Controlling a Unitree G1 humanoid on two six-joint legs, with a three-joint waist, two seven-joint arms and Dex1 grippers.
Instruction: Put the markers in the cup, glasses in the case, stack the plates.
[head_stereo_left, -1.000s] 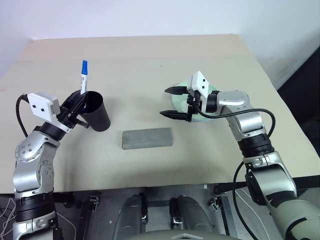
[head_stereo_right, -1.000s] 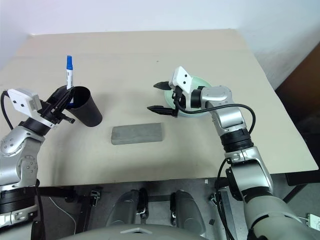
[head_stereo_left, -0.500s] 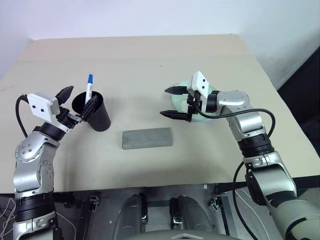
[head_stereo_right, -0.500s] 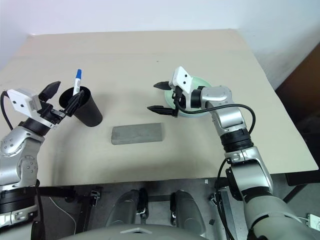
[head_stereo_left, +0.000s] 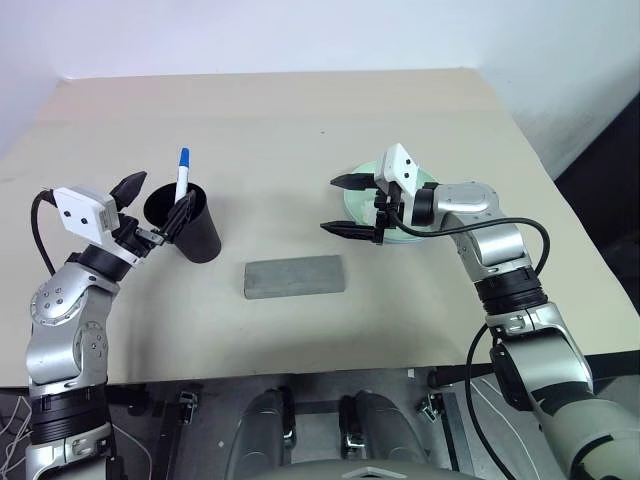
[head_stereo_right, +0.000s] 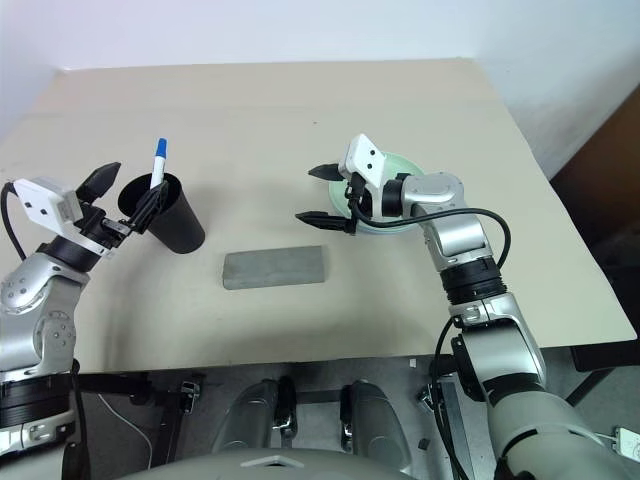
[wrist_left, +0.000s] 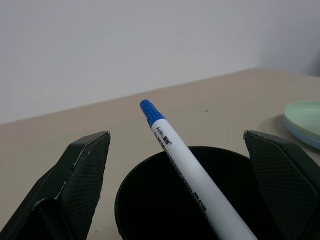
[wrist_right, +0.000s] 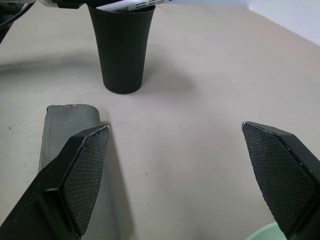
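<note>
A blue-capped marker (head_stereo_left: 181, 176) is seen standing in the black cup (head_stereo_left: 189, 227), its cap end sticking up past the rim and its white body leaning against the rim's edge. In the left wrist view the marker (wrist_left: 192, 168) is shown slanting out of the cup's dark mouth (wrist_left: 150, 205), with nothing gripping it. The cup is placed upright on the beige table (head_stereo_left: 300, 130), toward the robot's left side.

The left gripper (head_stereo_left: 152, 206) is held at the cup, its jaws spread wide, one finger (head_stereo_left: 129, 186) on the outer side of the rim and the other just at the rim near the marker; neither finger is seen to be closed on anything.

The grey case (head_stereo_left: 294, 276) is laid flat and shut on the table, between the cup and the plates and nearer the robot. It is well apart from both.

The plates (head_stereo_left: 365, 206) are found to the robot's right, the mint green one resting on the blue one, largely covered by the right arm. The right gripper (head_stereo_left: 346, 205) is held over their near-left edge, pointing toward the robot's left, its jaws wide apart and empty.
</note>
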